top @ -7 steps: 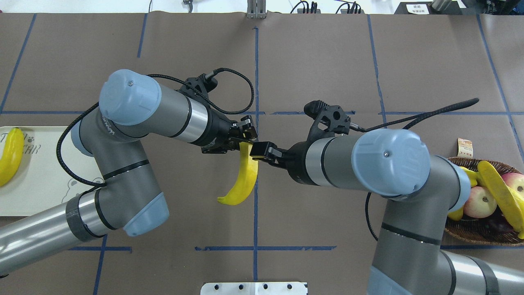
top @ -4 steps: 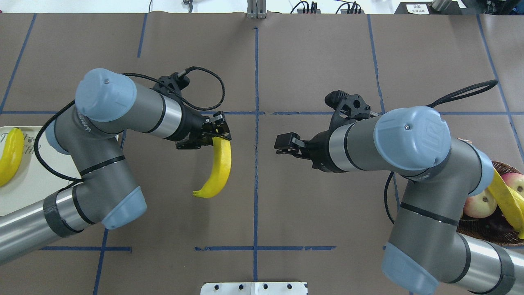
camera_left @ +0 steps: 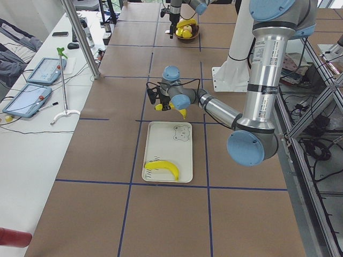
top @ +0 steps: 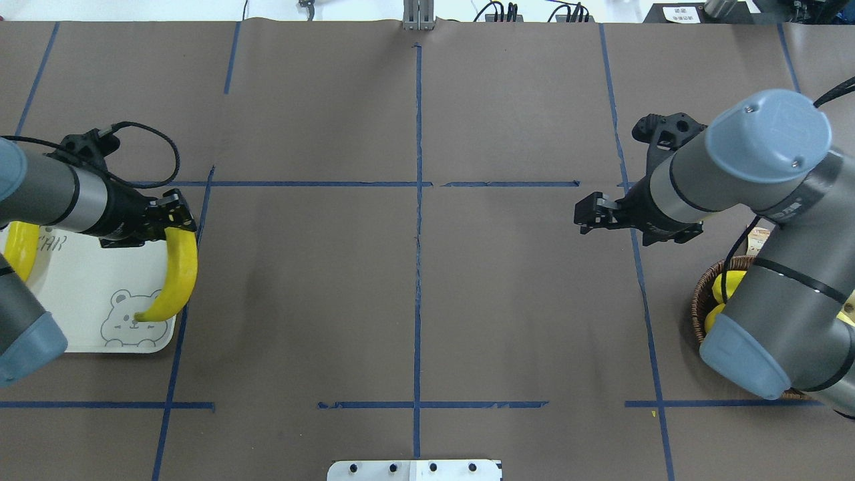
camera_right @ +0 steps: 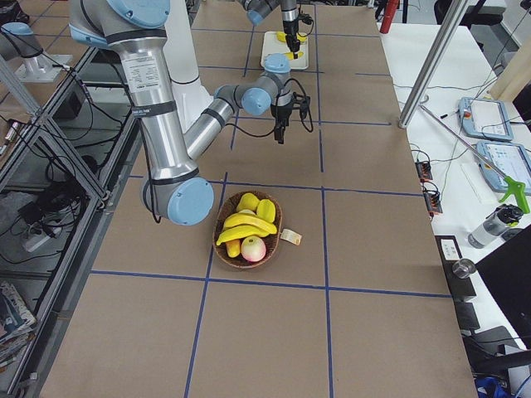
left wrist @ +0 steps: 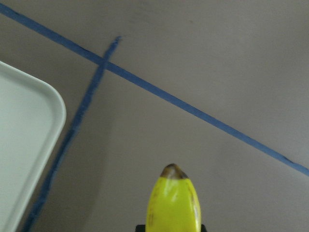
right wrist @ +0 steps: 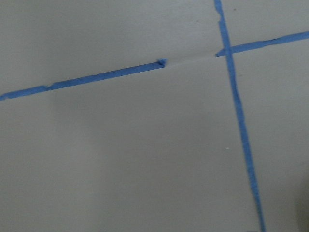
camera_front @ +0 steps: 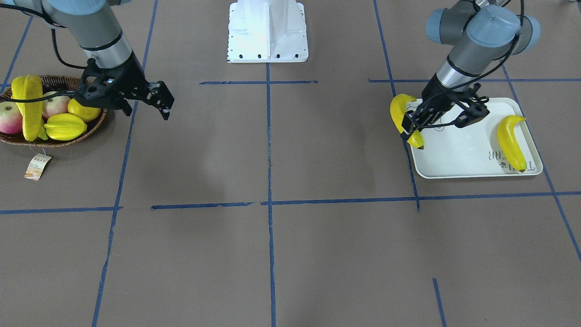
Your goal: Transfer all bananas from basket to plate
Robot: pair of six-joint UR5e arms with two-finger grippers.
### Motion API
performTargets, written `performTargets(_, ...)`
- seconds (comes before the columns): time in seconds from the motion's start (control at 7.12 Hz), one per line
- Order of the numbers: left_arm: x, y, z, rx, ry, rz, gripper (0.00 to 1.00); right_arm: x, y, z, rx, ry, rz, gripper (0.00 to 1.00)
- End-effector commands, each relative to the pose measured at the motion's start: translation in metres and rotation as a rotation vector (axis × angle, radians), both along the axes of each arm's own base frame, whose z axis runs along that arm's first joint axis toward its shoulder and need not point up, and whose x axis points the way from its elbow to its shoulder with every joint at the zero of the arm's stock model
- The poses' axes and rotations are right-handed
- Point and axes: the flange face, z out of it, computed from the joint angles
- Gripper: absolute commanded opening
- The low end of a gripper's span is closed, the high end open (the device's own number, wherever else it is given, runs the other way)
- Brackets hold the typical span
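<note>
My left gripper (top: 172,215) is shut on the stem end of a yellow banana (top: 180,274). That banana hangs over the right-hand rim of the off-white bear plate (top: 80,314), and its tip (left wrist: 174,203) shows in the left wrist view beside the plate's corner (left wrist: 29,145). A second banana (camera_front: 510,141) lies on the plate (camera_front: 458,154). My right gripper (top: 585,215) stands open and empty over bare table, between the table's middle and the wicker basket (camera_front: 54,141). Two bananas (camera_front: 28,106) lie in the basket among other fruit.
The basket also holds a starfruit (camera_front: 66,126), a lemon (camera_front: 81,111) and apples (camera_front: 9,118); a paper tag (camera_front: 37,165) lies beside it. The robot's white base (camera_front: 267,32) is at the near middle edge. Blue tape lines cross the brown table cover.
The right gripper let go of the banana at mid-table and drew back toward the basket. The left arm carried the banana leftward to the plate's edge.
</note>
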Motion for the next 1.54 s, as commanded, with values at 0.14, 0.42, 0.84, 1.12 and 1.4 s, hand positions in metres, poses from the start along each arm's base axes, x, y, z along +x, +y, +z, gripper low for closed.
performTargets(0.14,-0.066,-0.003,0.086,0.039,-0.145,0.038,0.0,0.069,-0.006,0.067,0.078,0.099,-0.11,1.0)
performTargets(0.42,-0.108,-0.032,0.14,0.076,-0.238,0.063,0.0,0.102,-0.01,0.087,0.108,0.088,-0.191,1.0)
performTargets(0.84,-0.112,-0.039,0.183,0.074,-0.25,0.067,0.01,0.104,-0.012,0.092,0.108,0.094,-0.197,1.0)
performTargets(1.12,-0.113,-0.039,0.19,0.086,-0.236,0.061,0.1,0.103,-0.011,0.091,0.109,0.094,-0.196,1.0)
performTargets(1.4,-0.117,-0.031,0.2,0.072,-0.246,0.065,0.44,0.103,-0.011,0.092,0.109,0.095,-0.194,1.0)
